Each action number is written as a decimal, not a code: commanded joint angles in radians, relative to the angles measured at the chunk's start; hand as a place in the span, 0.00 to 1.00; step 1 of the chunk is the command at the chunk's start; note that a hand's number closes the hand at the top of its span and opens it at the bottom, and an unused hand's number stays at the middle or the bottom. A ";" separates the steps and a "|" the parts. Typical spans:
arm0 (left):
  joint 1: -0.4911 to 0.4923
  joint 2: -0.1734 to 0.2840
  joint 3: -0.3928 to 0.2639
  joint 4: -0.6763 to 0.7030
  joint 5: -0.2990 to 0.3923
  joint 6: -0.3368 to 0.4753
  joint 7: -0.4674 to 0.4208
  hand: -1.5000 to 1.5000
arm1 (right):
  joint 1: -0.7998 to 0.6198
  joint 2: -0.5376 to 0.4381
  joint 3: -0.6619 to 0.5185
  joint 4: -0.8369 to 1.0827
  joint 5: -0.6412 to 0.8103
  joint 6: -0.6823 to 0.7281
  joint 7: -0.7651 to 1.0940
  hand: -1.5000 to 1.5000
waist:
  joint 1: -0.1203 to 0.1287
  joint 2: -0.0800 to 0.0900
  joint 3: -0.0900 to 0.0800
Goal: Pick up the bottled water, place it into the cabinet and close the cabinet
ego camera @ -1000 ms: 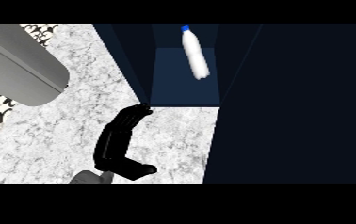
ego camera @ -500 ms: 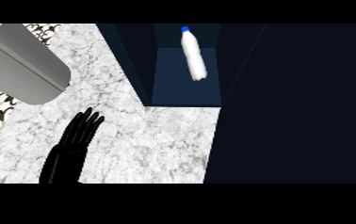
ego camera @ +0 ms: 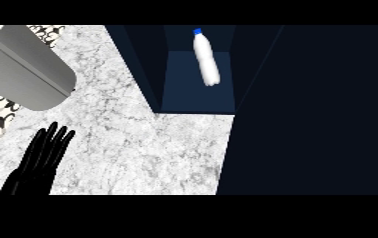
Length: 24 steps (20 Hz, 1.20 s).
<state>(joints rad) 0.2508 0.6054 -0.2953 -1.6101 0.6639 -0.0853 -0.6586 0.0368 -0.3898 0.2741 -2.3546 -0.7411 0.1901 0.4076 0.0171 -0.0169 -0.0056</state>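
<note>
NEAR: left robot hand at lower left over the marble table, fingers straight and apart, holding nothing | FAR: bottled water apparently lying inside the open cabinet, blue cap away | HANDLING: light, rigid, smooth; grasp mid-body.

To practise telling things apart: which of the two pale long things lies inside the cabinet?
The white bottle with the blue cap; the grey cylinder is out over the counter, left.

White marbled counter — a grey rounded appliance at its left, dark surroundings rightward.
</note>
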 commanded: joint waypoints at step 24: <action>0.176 0.154 0.191 -0.230 0.133 -0.117 0.080 0.00 | -0.979 0.389 0.487 0.564 0.256 -0.886 0.034 1.00 | 0.024 0.018 0.004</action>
<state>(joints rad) 0.4165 0.7698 -0.1223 -1.8382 0.7973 -0.1918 -0.5839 -0.8301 -0.0122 0.7927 -1.8889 -0.3786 -0.6179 0.4879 0.0512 -0.0038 -0.0025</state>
